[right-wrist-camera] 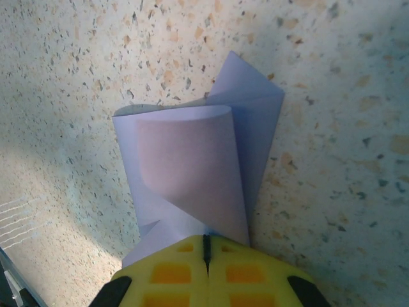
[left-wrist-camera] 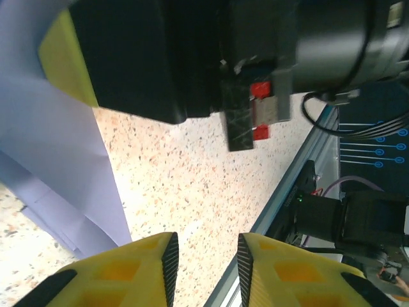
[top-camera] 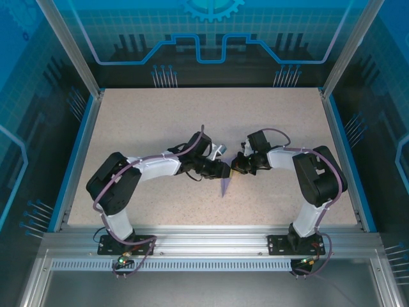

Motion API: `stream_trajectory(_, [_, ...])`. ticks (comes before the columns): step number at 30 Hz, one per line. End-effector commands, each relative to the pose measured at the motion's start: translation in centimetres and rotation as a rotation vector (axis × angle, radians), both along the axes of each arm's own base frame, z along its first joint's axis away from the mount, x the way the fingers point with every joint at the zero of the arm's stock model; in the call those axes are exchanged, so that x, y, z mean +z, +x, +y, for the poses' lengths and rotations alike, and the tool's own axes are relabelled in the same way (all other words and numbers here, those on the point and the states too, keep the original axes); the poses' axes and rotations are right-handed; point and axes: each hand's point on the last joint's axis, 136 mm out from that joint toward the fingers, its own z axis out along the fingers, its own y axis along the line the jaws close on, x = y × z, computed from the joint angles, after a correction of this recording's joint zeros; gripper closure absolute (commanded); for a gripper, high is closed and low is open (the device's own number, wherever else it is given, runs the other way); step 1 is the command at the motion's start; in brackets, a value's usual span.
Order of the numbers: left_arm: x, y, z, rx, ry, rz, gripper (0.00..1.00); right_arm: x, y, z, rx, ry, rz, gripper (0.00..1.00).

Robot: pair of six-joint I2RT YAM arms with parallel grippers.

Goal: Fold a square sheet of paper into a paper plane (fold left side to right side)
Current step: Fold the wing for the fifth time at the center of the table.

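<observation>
Yellow fingers of the right gripper (right-wrist-camera: 206,249) closed on the paper plane (right-wrist-camera: 192,160); left gripper (left-wrist-camera: 204,259) parted, holding nothing.
The right fingers meet with no gap, pinching the narrow near end of the pale lavender paper. Its folded layers fan out over the speckled table (right-wrist-camera: 332,77), the top layer curling upward. The left fingers stand slightly apart near the paper's edge, with bare tabletop between them. From overhead both grippers meet tip to tip at mid-table, with the paper's point projecting toward the bases. The right gripper's black body, carrying red tabs, blocks the upper left wrist view. Blue circuit-pattern panels (top-camera: 96,38) and a gear graphic (top-camera: 213,7) enclose the cell.
</observation>
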Motion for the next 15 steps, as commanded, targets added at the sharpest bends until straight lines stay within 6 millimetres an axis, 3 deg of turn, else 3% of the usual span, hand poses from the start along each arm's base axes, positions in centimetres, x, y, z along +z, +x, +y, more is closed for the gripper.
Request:
stream_trajectory(1, [-1.7, -0.9, -0.3, -0.009, 0.021, 0.083, 0.67, -3.3, -3.0, -1.3, 0.018, -0.116, 0.124, 0.99])
stream_trajectory(6, [-2.5, -1.3, -0.8, -0.025, 0.043, 0.095, 0.67, -3.3, -3.0, -1.4, 0.019, -0.126, 0.126, 0.99])
stream_trajectory(15, [-4.8, -1.5, 0.4, -0.013, 0.149, 0.110, 0.67, -3.4, -3.1, -1.5, 0.026, -0.145, 0.127, 0.98])
